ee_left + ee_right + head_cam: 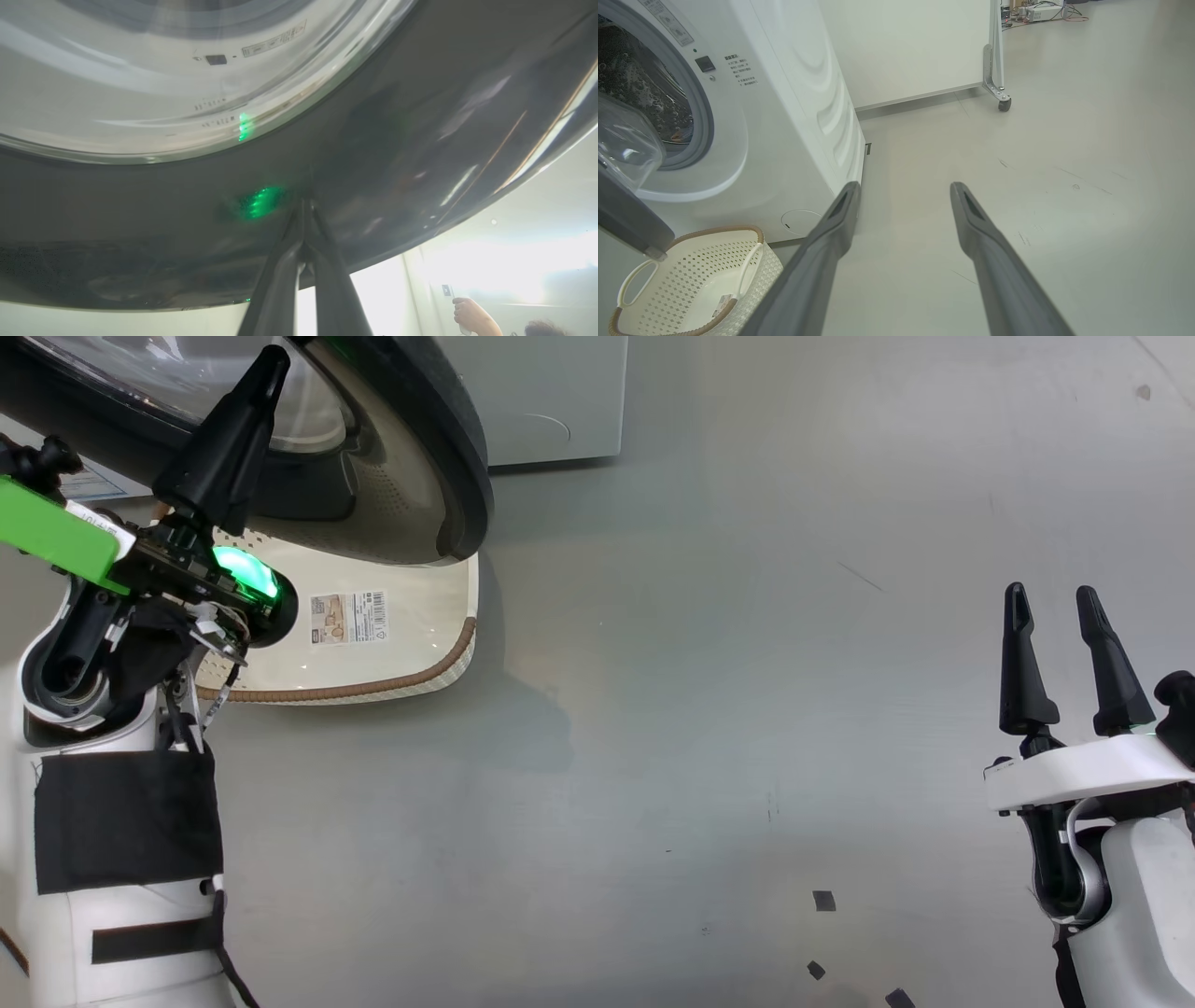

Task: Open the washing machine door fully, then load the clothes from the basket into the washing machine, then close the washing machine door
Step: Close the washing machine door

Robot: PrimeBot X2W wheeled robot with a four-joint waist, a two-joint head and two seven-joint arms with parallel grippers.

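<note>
Where left gripper (304, 207) touches, washing machine door (420, 140) glossy black.

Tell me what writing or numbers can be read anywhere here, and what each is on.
Nothing here reads clearly.
Barcode sticker inside the basket: print too small.
Printed lines on the washing machine front: too blurred.
Strip label beside its opening: too small.

The smooth grey floor (709, 709) has small black tape pieces (823, 900) at lower right in the head view. A white partition (906, 46) on a caster (1004, 103) stands at top centre in the right wrist view.
</note>
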